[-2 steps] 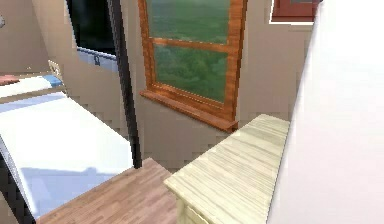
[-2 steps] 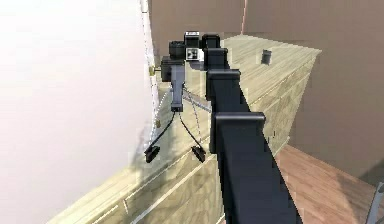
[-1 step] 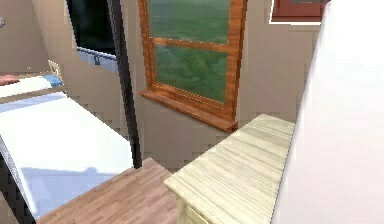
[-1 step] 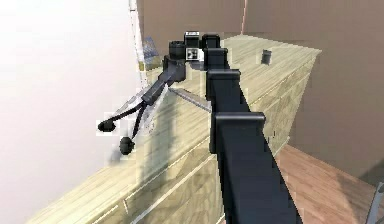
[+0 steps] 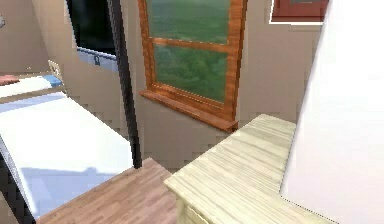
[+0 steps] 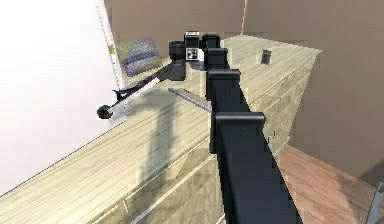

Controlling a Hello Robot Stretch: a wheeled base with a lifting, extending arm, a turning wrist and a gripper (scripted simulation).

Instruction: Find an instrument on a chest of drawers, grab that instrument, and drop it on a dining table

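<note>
Jaws sit at the far end of the arm (image 6: 240,150), above the pale wooden top of the chest of drawers (image 6: 90,165). Their thin fingers (image 6: 135,93) slant away from the dark body toward the arm side view's left and end in a small dark knob close above the wood. Whether they are released or clenched cannot be told from these pictures, nor whether they grasp anything, since things stand right by them. The likeliest candidate for the instrument is a blue-grey ribbed object (image 6: 138,52) propped against the white wall (image 6: 50,80) at the chest's back edge. It lies just beyond the jaws, farther out than the fingers and a little toward the side their tips point to; it is near them but, as far as I can judge, apart from them. Its long axis seems to run along the wall, roughly in line with the fingers rather than across them, so the coming move probably calls for a slightly longer reach and perhaps a turn of the wrist to meet it squarely. On the near side of the jaws a thin grey strip (image 6: 190,98) lies by the arm; I cannot tell whether it belongs to the jaws or rests on the wood. Well past the jaws on the opposite side, a small dark upright object (image 6: 268,55) stands on the same top. The arm is stretched long and level across the chest, its two white marker squares (image 6: 190,47) just behind the jaws.
</note>
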